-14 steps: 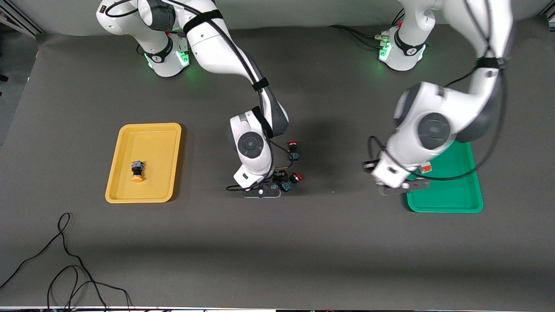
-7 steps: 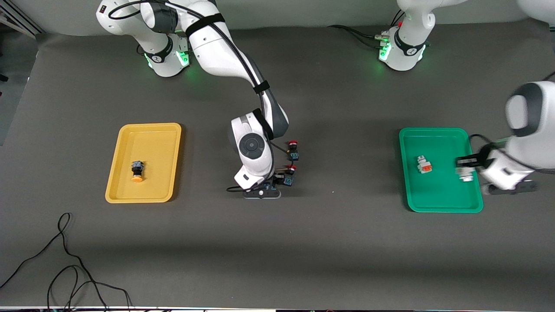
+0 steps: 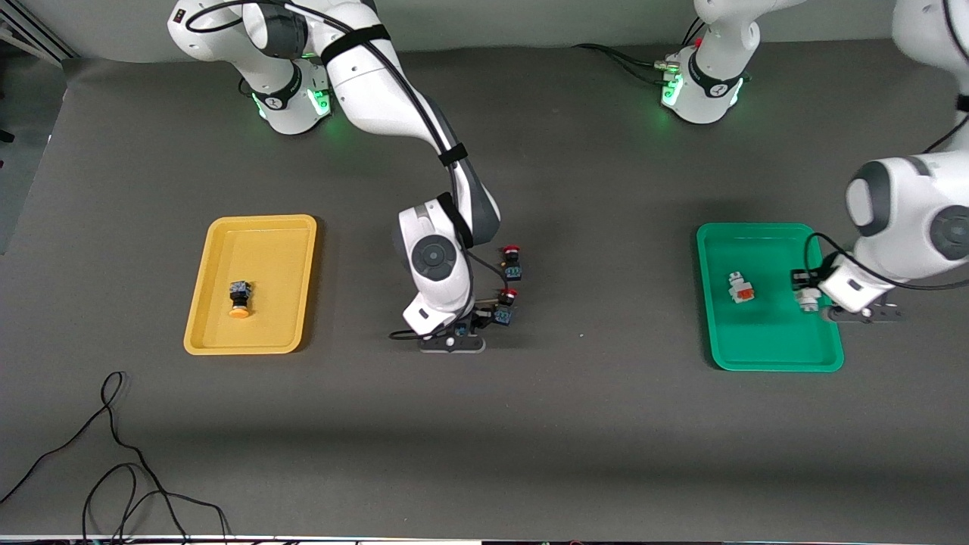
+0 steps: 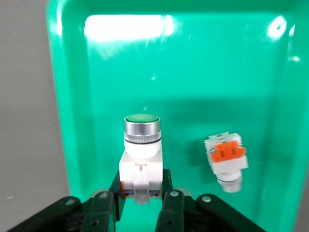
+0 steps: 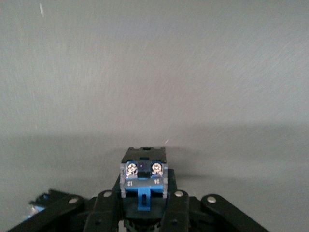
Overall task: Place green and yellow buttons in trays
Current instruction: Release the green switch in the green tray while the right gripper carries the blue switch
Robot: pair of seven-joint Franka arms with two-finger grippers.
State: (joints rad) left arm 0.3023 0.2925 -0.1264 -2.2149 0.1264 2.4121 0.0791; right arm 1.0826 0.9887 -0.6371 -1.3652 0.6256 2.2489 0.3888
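Note:
My left gripper is shut on the white green-capped button and holds it low over the green tray, at the tray's side toward the left arm's end. The white orange-marked button lies in that tray; it also shows in the left wrist view. My right gripper is low at the table's middle, shut on a black-bodied switch with a blue terminal block; its cap is hidden. A yellow-capped button lies in the yellow tray.
Two red-capped black switches sit beside my right gripper, toward the left arm's end. A loose black cable lies near the front camera at the right arm's end of the table.
My left arm has swung the green-capped button from the green tray's edge nearest the table's middle across to the tray's outer side. My right gripper has barely shifted; the nearer red-capped switch has moved slightly.

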